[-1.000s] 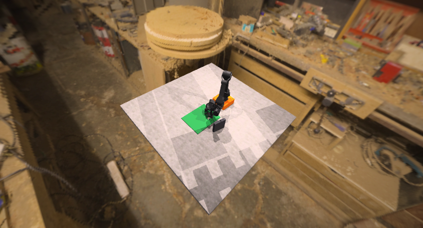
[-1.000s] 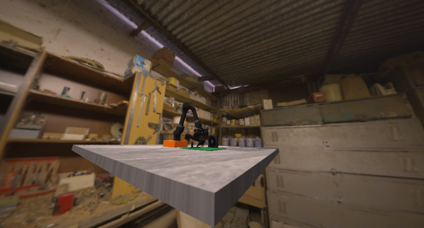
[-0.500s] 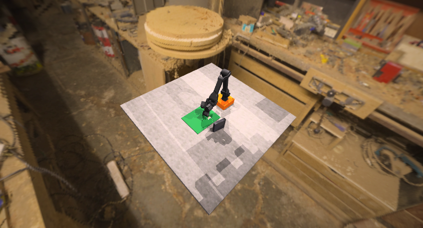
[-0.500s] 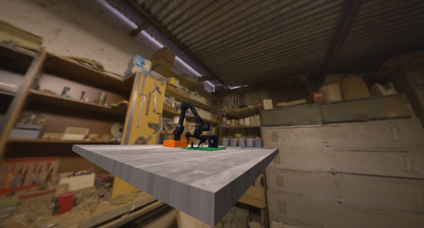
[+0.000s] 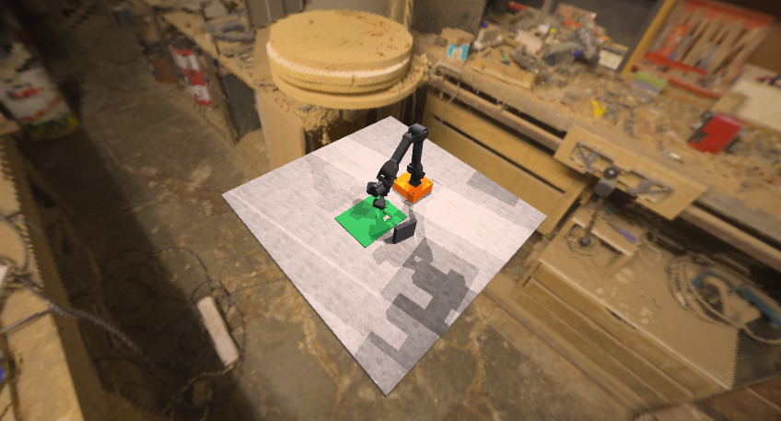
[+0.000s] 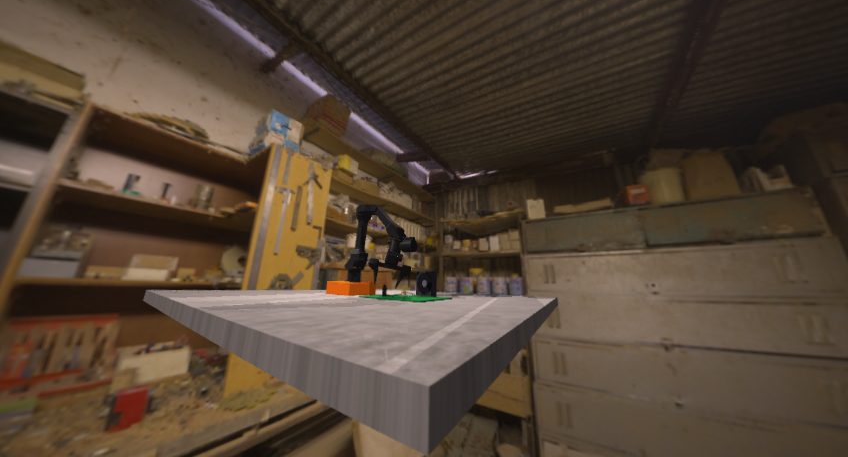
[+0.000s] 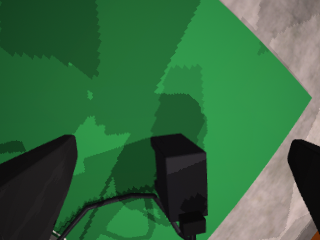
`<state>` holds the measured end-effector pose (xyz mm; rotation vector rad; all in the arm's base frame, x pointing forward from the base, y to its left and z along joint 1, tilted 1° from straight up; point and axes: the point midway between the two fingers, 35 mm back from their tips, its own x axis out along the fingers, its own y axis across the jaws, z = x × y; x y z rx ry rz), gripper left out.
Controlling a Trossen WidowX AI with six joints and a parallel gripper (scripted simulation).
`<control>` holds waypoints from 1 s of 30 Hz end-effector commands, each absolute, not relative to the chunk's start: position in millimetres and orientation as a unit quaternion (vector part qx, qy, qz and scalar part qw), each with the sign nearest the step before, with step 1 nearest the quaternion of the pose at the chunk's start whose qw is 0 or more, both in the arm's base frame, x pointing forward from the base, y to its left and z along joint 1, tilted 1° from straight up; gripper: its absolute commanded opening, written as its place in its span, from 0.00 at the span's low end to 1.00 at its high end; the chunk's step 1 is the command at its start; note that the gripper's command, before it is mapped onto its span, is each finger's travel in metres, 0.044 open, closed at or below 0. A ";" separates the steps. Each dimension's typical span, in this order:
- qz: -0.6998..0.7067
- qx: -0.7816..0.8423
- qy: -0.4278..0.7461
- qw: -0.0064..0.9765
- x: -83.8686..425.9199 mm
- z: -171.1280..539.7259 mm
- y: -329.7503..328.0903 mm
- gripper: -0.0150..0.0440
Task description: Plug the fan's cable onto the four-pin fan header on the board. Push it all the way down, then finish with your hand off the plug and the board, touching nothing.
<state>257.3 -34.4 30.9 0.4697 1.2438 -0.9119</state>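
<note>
The pincer (image 5: 379,202) (image 6: 387,282) (image 7: 187,148) is hanging above the green board (image 5: 364,229) (image 6: 410,298) (image 7: 245,125), released, its two dark fingers standing wide apart and gripping nothing. In the wrist view, the black plug (image 7: 186,185) is showing in the gap between the fingers, nearer the bottom of the view, with green board showing on either side of it. A smaller dark block (image 7: 193,223) is adjoining its lower end, and a thin dark cable (image 7: 120,195) is bending away toward the lower left. The exterior view is showing the plug (image 6: 384,289) as a small dark upright shape over the board, below the pincer; how deeply it is sitting on the header, I cannot tell. The square black fan (image 5: 404,230) (image 6: 425,283) is standing on edge beside the board in the top view, its round face showing in the exterior view. The board is lying flat on the pale grey surface (image 5: 307,214) (image 6: 357,327) (image 7: 300,30). The black arm (image 5: 402,151) (image 6: 360,229) is rising from its orange base (image 5: 413,198) (image 6: 338,288), near the board, bending at the top and reaching down over the green.
</note>
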 end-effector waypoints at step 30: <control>-0.288 0.284 0.631 0.662 244.7 150.2 -34.4 1.00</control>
